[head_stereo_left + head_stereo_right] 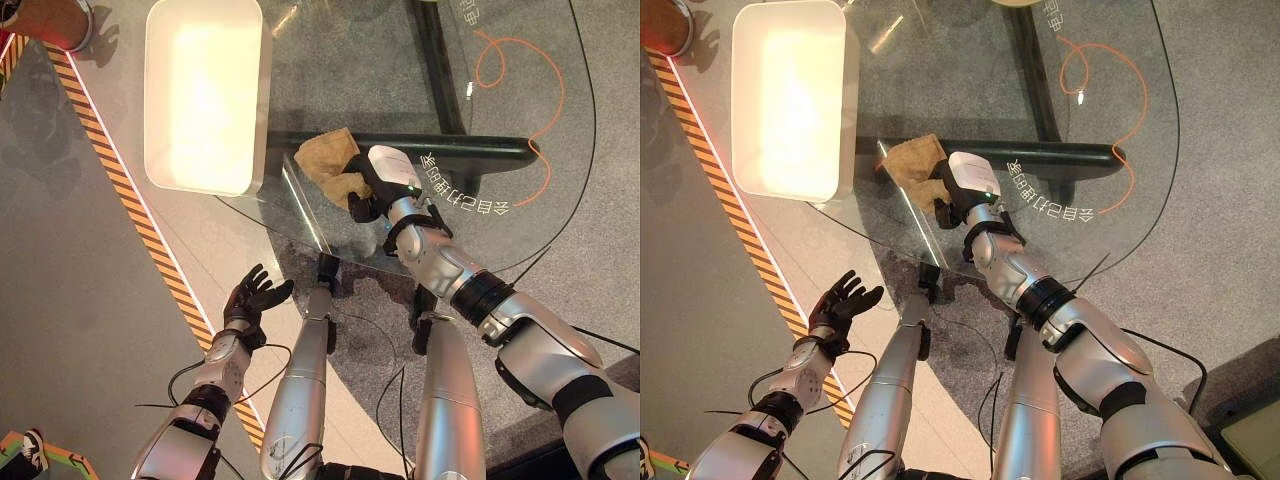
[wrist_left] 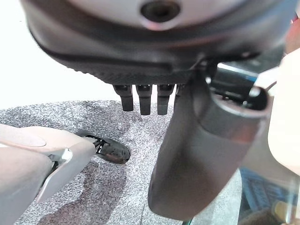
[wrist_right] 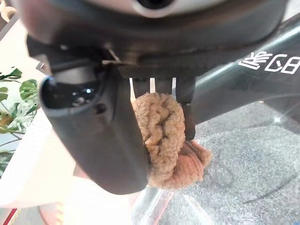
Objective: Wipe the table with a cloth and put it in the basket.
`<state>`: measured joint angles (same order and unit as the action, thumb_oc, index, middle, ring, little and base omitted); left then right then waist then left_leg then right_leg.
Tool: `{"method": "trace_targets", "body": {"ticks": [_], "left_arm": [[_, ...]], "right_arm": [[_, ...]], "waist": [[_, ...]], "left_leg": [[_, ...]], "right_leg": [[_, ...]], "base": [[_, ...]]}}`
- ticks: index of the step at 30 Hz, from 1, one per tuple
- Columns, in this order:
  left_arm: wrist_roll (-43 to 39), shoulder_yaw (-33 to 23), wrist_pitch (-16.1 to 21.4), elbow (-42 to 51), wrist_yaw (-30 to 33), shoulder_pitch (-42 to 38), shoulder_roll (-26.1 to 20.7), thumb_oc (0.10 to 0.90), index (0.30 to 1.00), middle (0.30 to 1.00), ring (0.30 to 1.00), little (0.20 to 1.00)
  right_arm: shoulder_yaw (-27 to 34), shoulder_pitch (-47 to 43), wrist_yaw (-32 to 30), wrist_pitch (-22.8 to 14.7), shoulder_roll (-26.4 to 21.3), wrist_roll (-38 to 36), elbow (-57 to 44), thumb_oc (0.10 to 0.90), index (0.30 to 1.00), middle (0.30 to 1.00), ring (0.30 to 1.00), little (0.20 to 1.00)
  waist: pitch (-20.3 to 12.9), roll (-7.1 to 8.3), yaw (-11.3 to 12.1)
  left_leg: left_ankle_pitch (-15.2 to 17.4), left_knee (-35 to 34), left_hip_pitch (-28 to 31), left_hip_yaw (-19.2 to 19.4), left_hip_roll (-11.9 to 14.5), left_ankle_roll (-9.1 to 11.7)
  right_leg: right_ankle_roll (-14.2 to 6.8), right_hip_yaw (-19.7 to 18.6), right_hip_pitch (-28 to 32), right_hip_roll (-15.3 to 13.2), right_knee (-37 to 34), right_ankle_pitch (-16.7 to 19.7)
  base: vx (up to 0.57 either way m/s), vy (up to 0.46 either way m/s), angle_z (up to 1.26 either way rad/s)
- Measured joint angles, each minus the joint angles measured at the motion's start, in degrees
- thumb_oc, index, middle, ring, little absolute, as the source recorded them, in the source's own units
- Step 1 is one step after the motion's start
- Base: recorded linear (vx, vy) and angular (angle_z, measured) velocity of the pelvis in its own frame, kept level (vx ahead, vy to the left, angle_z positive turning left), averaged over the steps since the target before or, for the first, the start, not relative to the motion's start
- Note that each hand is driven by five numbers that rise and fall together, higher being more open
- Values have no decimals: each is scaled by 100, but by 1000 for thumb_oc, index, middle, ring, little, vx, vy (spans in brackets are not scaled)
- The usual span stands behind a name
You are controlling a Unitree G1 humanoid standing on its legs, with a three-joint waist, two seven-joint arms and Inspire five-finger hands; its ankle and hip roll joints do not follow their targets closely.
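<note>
Tan terry cloth (image 1: 330,160) soft, light, bunches easily; my right hand (image 1: 372,185) pinches its near fold on glass table (image 1: 400,90); left hand (image 1: 252,298) relaxed, empty.

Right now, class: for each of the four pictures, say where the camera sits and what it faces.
Left eye view: on the head, looking down at the glass table, white basket and right hand gripping the brown cloth.
Right eye view: beside it, same scene; left hand open off the table.
Left wrist view: along the left hand's fingers to grey floor.
Right wrist view: along the right hand at the cloth.
</note>
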<state>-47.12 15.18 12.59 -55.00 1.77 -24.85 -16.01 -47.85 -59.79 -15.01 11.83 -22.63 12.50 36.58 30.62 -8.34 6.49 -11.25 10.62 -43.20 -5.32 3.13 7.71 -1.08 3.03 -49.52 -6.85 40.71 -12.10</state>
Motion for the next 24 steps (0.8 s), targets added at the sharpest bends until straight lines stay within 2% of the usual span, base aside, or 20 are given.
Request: {"method": "trace_targets", "body": {"ticks": [13, 24], "left_arm": [[4, 1, -76, -43, -12, -125, -2, 800, 900, 900, 900, 900], [5, 3, -99, -110, -101, -258, -5, 800, 900, 900, 900, 900]], "right_arm": [[-161, -19, 579, -240, -17, 114, 1, 100, 300, 300, 300, 200], [-183, -25, 616, -386, -35, 140, 95, 100, 300, 300, 300, 200]], "waist": [[-1, -1, 1], [-1, -1, 13]], "left_leg": [[-36, -50, -3, -56, 6, 50], [-41, -42, -10, -90, 6, 53]], "right_leg": [[20, 78, 1, -18, 21, -29], [23, 113, 11, -21, 31, -32]], "base": [[0, -6, 1], [0, 0, 0]]}}
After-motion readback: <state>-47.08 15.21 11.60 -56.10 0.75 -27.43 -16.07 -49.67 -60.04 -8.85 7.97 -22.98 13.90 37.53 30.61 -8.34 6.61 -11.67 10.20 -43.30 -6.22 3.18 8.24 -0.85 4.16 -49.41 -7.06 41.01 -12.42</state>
